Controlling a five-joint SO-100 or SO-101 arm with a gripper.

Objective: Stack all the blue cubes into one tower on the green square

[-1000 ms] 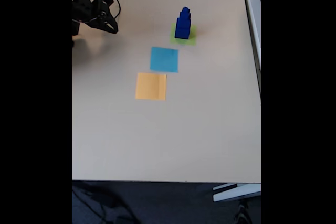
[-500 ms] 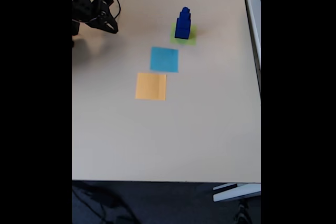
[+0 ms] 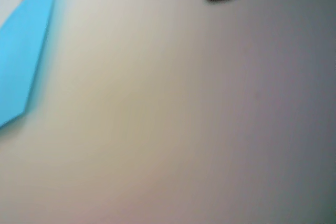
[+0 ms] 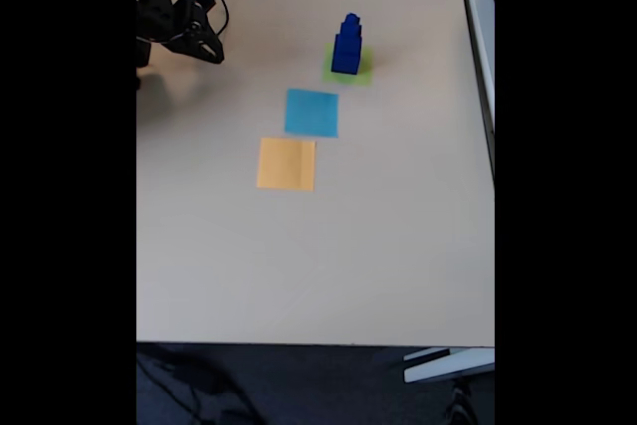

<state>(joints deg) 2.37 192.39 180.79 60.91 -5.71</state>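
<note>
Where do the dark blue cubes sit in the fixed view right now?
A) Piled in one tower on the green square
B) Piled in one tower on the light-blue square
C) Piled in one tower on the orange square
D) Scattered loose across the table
A: the stepped tower of blue cubes stands on the green square, beyond the bare light-blue square and orange square, far from the gripper.

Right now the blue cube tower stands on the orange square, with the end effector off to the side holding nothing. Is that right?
Not quite. In the fixed view the tower stands on the green square, not the orange square. The rest holds: the end effector is off to the left in that view, holding nothing.
</note>
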